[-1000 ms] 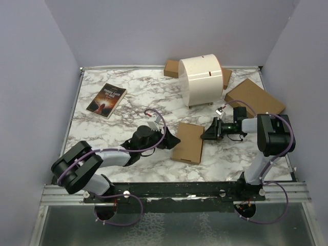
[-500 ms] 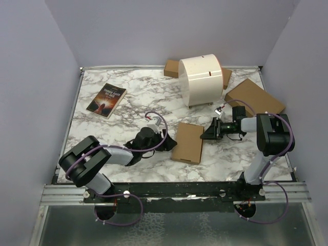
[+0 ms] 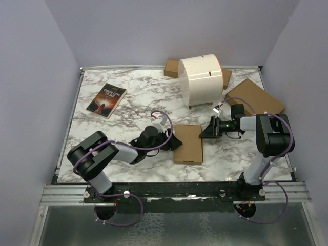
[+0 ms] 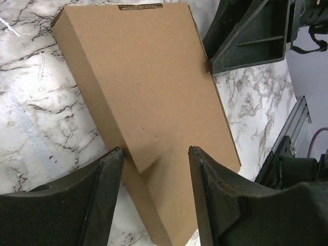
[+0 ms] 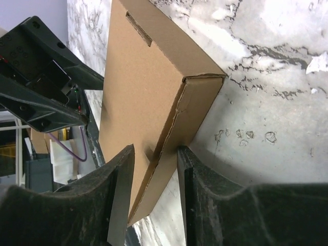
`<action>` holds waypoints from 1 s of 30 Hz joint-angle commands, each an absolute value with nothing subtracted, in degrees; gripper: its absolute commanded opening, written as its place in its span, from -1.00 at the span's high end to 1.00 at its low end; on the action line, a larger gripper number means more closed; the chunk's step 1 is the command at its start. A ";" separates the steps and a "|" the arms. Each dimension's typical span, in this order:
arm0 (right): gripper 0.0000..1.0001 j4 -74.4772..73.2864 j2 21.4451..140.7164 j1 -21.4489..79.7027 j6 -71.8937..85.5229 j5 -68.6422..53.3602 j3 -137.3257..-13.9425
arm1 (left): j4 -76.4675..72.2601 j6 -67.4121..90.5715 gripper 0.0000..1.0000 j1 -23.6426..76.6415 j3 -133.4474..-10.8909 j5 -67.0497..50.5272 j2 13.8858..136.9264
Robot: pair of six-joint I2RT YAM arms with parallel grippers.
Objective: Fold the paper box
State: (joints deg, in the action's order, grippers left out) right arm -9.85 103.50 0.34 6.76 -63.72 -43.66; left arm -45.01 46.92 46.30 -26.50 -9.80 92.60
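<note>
Flat matte cardboard paper box [image 3: 188, 143] lies on veined, seemingly marble table [image 3: 128, 97].

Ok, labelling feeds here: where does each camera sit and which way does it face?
Top external: above, behind the bases, looking down at the marble table; both arms show.
Left wrist: on the left arm, facing the paper box; own fingers show.
Right wrist: on the right arm, facing the box's corner; own fingers show.
All share the box.
</note>
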 commanded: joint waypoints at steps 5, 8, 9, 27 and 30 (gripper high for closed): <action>0.28 -11.68 101.05 0.70 4.57 -67.66 -45.25 | -48.49 47.89 -0.12 47.49 -27.97 -11.24 94.22; 0.51 -11.90 101.37 1.02 4.50 -67.37 -45.19 | -48.88 47.99 -0.12 47.81 -28.57 -11.50 95.17; 0.61 -11.95 101.51 1.24 4.44 -67.03 -45.23 | -49.02 48.08 -0.12 47.93 -28.81 -11.58 95.51; -0.99 -15.26 102.78 2.48 0.49 -62.74 -47.34 | -49.19 48.42 -0.13 49.04 -29.57 -10.73 96.62; -0.99 -15.84 102.58 2.46 -0.24 -60.38 -47.59 | -49.05 48.48 -0.13 49.04 -29.23 -10.31 96.30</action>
